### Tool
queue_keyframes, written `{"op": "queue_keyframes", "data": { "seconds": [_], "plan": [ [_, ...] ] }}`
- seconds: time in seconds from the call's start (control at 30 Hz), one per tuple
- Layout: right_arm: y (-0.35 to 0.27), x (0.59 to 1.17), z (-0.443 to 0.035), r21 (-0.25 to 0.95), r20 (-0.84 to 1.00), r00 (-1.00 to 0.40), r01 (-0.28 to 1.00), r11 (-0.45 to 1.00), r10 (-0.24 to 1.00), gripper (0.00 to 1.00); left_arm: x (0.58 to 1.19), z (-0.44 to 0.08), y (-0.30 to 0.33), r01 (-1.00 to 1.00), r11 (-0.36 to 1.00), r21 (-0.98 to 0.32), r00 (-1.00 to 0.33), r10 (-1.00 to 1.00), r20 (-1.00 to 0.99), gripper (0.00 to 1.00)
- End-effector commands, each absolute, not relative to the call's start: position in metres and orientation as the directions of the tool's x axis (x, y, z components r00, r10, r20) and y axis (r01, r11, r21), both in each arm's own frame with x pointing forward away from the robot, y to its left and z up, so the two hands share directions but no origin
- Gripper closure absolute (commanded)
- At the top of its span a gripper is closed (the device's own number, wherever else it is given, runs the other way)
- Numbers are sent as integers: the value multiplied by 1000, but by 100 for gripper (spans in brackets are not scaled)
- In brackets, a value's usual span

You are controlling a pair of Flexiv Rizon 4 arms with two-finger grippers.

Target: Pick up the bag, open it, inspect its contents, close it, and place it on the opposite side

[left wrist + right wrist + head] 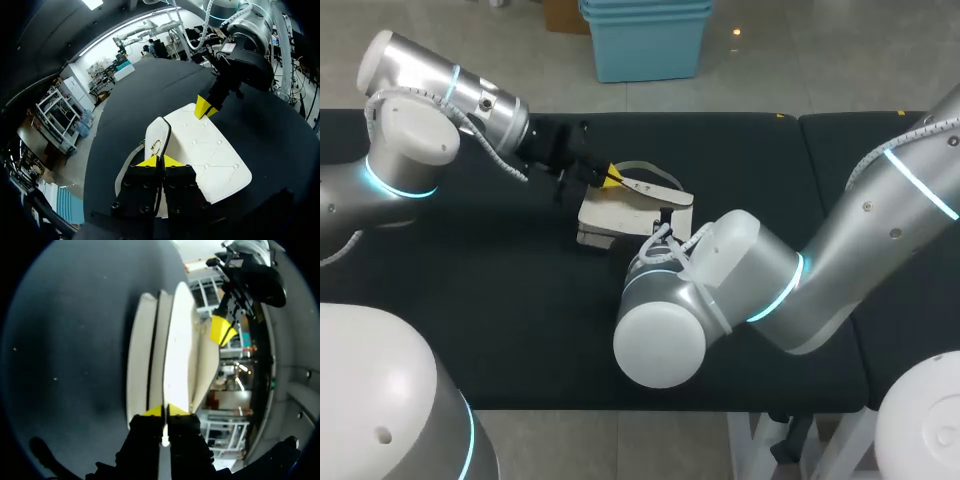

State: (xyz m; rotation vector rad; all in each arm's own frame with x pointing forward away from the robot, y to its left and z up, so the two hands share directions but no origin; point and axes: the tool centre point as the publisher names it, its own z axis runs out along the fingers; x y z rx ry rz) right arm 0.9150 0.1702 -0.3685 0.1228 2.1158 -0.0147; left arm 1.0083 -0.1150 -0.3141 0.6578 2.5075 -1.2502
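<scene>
White bag (620,210) is about mid-table (470,300). Left gripper (159,161) is pinched tight on its dark-trimmed edge, and the right gripper (164,411) is clamped on the thin edge opposite, so both have hold of it.

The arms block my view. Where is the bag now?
In the head view, the bag lies near the middle of the black table, with the left gripper pinching its far edge and the right gripper its near-right edge.
</scene>
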Motion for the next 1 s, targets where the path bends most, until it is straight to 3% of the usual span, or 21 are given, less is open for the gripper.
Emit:
{"op": "queue_keyframes", "data": {
  "seconds": [0.03,0.3,0.43,0.5,0.6,0.8,1.0],
  "plan": [
    [165,912,-374,69,-859,-505,47,997,83,100,1028,-317,-114,434,528,-730,-898,318,-304,100],
    [165,912,-374,69,-859,-505,47,997,83,100,1029,-323,-113,418,533,-736,-906,310,-290,100],
    [165,912,-374,69,-859,-505,47,997,83,100,1018,-322,-115,526,510,-681,-850,350,-395,100],
    [165,912,-374,69,-859,-505,47,997,83,100,1010,-323,-116,583,500,-640,-812,371,-450,66],
    [165,912,-374,69,-859,-505,47,997,83,100,1003,-324,-116,643,488,-590,-765,375,-523,47],
    [165,912,-374,69,-859,-505,47,997,83,100,994,-329,-115,705,450,-549,-707,387,-591,45],
    [165,912,-374,69,-859,-505,47,997,83,100,984,-331,-115,770,396,-500,-636,414,-651,52]
  ]
}}
